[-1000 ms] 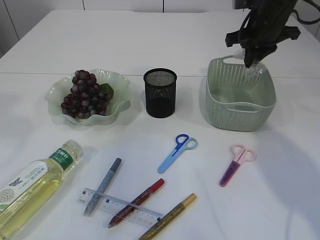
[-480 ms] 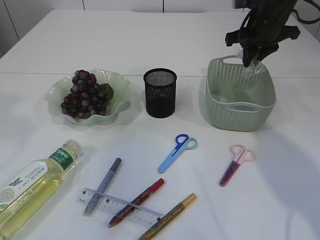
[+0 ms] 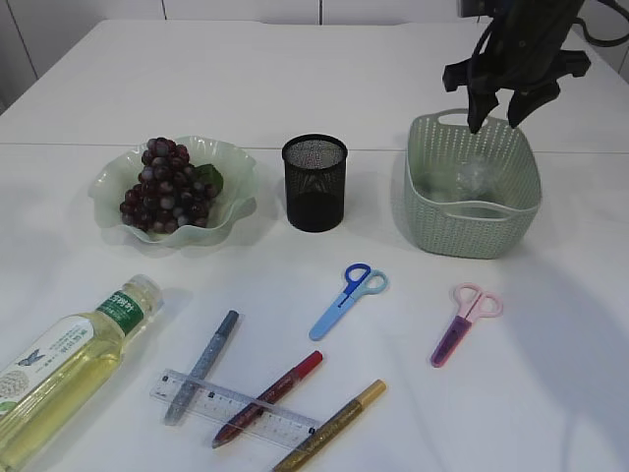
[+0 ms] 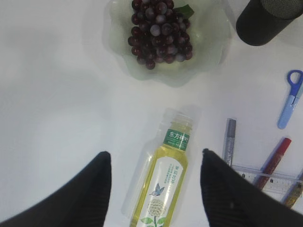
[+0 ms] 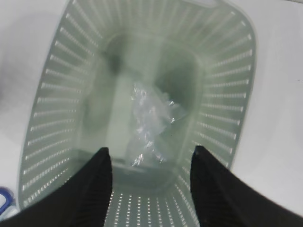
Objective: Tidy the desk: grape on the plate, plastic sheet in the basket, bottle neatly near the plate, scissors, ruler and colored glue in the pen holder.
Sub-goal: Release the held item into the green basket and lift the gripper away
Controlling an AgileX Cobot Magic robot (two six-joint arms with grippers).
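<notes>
2 scissors lie on the white table [image 3: 295,79] in the exterior view: a blue pair [image 3: 348,299] just in front of the black mesh pen holder [image 3: 314,183] and a pink pair [image 3: 466,323] further right of it. Left of the pen holder, the grape bunch [image 3: 167,197] sits on the green plate [image 3: 108,177]. Right of it stands the green basket [image 3: 473,185], with the crumpled plastic sheet [image 3: 479,175] inside and the right gripper [image 3: 496,103] above its back rim, jaws apart and empty. In front of the pen holder lie 3 glue pens [image 3: 267,397] across a clear ruler [image 3: 236,407], with the bottle [image 3: 59,369] on its side to their left.

Left wrist view: the left gripper [image 4: 154,182] hangs spread wide above the bottle [image 4: 163,179], holding nothing; the plate [image 4: 208,56] is beyond the cap.

Right wrist view: the right gripper [image 5: 150,182], fingers parted, is over the basket [image 5: 227,94], and the sheet [image 5: 150,125] rests on its floor.
</notes>
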